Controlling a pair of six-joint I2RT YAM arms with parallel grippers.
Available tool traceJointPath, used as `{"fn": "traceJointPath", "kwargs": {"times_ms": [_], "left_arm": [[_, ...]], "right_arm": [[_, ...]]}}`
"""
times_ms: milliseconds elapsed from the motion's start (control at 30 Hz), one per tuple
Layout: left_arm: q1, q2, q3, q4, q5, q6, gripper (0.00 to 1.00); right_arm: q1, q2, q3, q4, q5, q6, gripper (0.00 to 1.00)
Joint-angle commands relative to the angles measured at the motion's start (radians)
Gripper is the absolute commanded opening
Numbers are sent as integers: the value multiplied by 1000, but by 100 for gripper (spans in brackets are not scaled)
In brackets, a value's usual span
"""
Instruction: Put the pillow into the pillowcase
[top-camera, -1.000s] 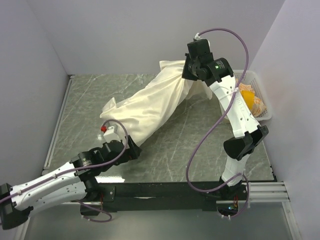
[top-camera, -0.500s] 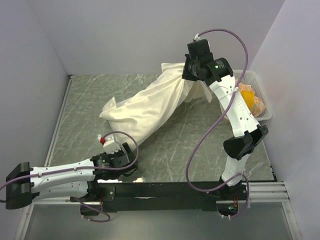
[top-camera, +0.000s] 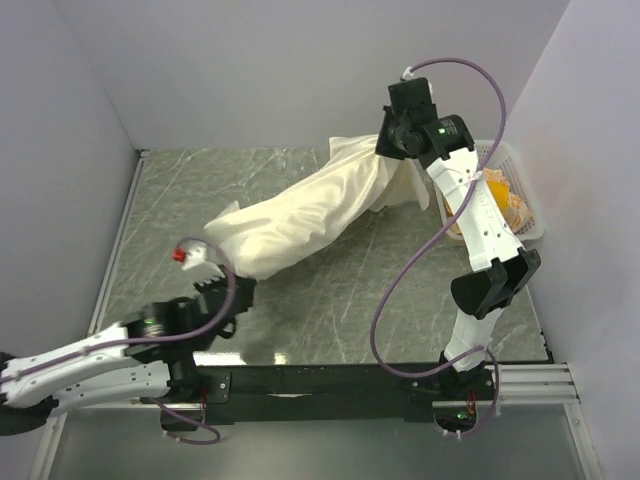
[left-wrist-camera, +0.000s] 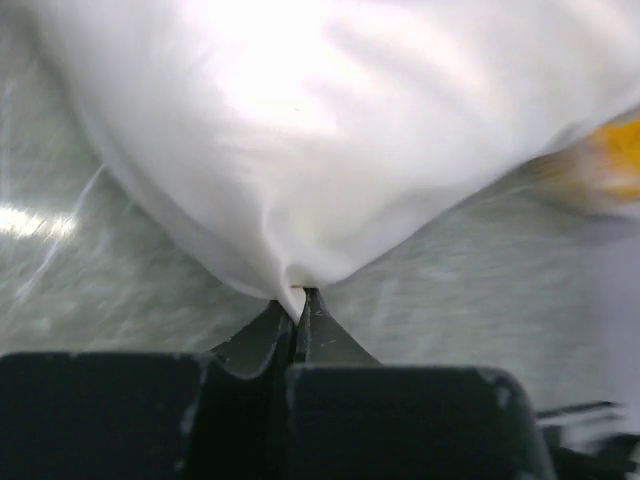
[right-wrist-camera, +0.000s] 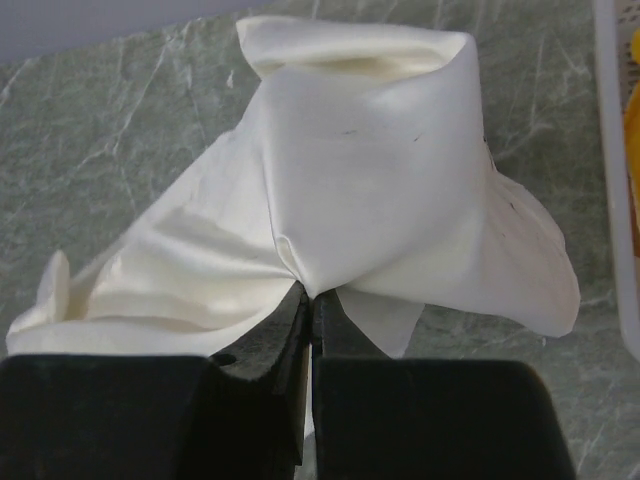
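The cream, sheeny pillowcase (top-camera: 310, 215) lies stretched diagonally across the marble table, plump along its length. The pillow is hidden; no padding or tags show apart from the fabric. My left gripper (top-camera: 243, 288) is at the sack's near lower corner, and in the left wrist view the gripper (left-wrist-camera: 298, 296) is shut on a pinched fold of the pillowcase (left-wrist-camera: 330, 120). My right gripper (top-camera: 386, 150) is raised at the far upper end. In the right wrist view it (right-wrist-camera: 312, 292) is shut on gathered pillowcase (right-wrist-camera: 370, 170) cloth, with the open mouth standing up as a tube beyond.
A white basket (top-camera: 532, 222) stands at the right wall and holds an orange-yellow cloth (top-camera: 505, 200). Its rim (right-wrist-camera: 612, 200) shows at the right edge of the right wrist view. Walls close in the table on the left, back and right.
My left gripper, open a second ago, has shut on the pillowcase's lower corner, and the left arm has shifted. The right gripper and the upper end have drifted slightly right.
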Motion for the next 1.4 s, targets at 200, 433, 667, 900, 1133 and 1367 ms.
{"fn": "traceJointPath", "kwargs": {"times_ms": [200, 433, 667, 900, 1133, 1367], "left_arm": [[-4, -127, 517, 19, -378, 430, 1], [-6, -86, 578, 102, -463, 576, 1], [-1, 38, 564, 308, -311, 826, 1], [425, 151, 563, 328, 248, 748, 1], [539, -2, 422, 426, 444, 728, 1], [539, 2, 400, 247, 318, 546, 1]], "right_arm": [[-43, -178, -185, 174, -79, 16, 0], [-41, -256, -367, 295, -234, 22, 4], [-43, -267, -363, 294, -225, 11, 28], [-57, -377, -455, 326, -107, 10, 70], [-242, -526, -795, 508, -178, 86, 88], [-284, -242, -774, 600, -296, 117, 87]]}}
